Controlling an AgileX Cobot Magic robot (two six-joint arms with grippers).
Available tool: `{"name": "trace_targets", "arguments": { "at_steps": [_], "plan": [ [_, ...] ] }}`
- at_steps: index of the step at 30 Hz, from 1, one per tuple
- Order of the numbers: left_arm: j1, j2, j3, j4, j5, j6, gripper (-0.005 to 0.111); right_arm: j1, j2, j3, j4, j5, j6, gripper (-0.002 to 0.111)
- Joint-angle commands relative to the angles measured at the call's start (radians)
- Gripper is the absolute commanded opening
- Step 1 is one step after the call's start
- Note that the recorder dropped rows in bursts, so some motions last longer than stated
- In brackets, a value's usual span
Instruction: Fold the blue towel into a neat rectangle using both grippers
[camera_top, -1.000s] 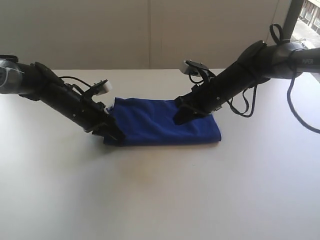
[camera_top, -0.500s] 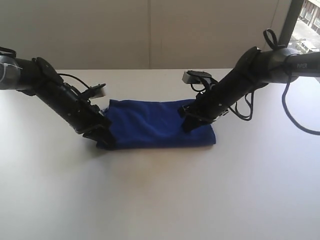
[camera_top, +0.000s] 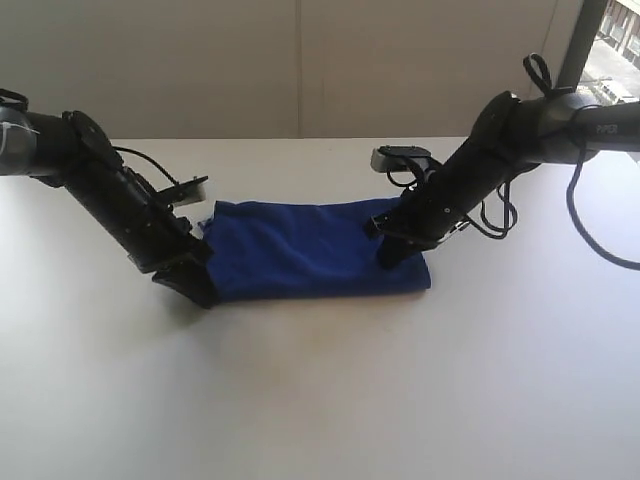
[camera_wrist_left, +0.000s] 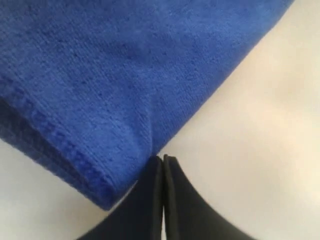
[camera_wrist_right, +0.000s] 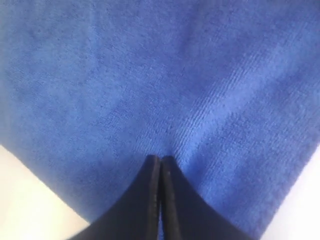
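The blue towel (camera_top: 310, 250) lies folded as a long strip on the white table (camera_top: 320, 400). My left gripper (camera_top: 200, 295) is shut at the strip's left near corner. In the left wrist view its tips (camera_wrist_left: 162, 159) touch the towel's (camera_wrist_left: 100, 75) edge, and no cloth shows between the fingers. My right gripper (camera_top: 387, 260) is shut and rests on top of the towel close to its right end. In the right wrist view its closed tips (camera_wrist_right: 160, 159) press into the cloth (camera_wrist_right: 150, 75), where a small crease starts.
A pale wall rises behind the table's far edge (camera_top: 300, 140). Loose black cables (camera_top: 495, 215) hang from the right arm above the table. A dark post (camera_top: 575, 45) stands at the back right.
The left gripper slid left and nearer to the towel's left corner. The right gripper slid right along the top toward the right end. The towel shifted slightly left.
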Motion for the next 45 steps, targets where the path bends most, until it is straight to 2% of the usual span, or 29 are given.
{"name": "trace_targets", "arguments": {
  "at_steps": [1,6,10,15,27,34,45],
  "plan": [
    [0.000,-0.111,0.003,-0.119,-0.069,0.059,0.000,-0.006,-0.075,-0.022,0.031,-0.021,0.003,0.000],
    [0.000,-0.106,-0.013,-0.290,-0.183,0.153,0.000,-0.025,-0.096,-0.082,0.152,-0.010,-0.007,0.000],
    [0.007,-0.006,-0.098,-0.424,-0.161,0.199,0.000,-0.061,-0.040,-0.139,0.282,0.032,-0.060,0.000],
    [0.030,0.137,-0.202,-0.535,-0.141,0.199,0.000,-0.099,0.050,-0.193,0.329,0.063,-0.060,0.000],
    [0.048,0.199,-0.255,-0.533,-0.330,0.189,0.000,-0.101,0.112,-0.212,0.343,-0.021,-0.111,0.000],
    [0.048,0.210,-0.255,-0.506,-0.374,0.191,0.000,-0.101,0.112,-0.212,0.343,-0.161,-0.113,0.000],
    [0.048,0.210,-0.255,-0.444,-0.405,0.189,0.000,-0.101,0.150,-0.212,0.350,-0.099,-0.154,0.000]
  ]
}}
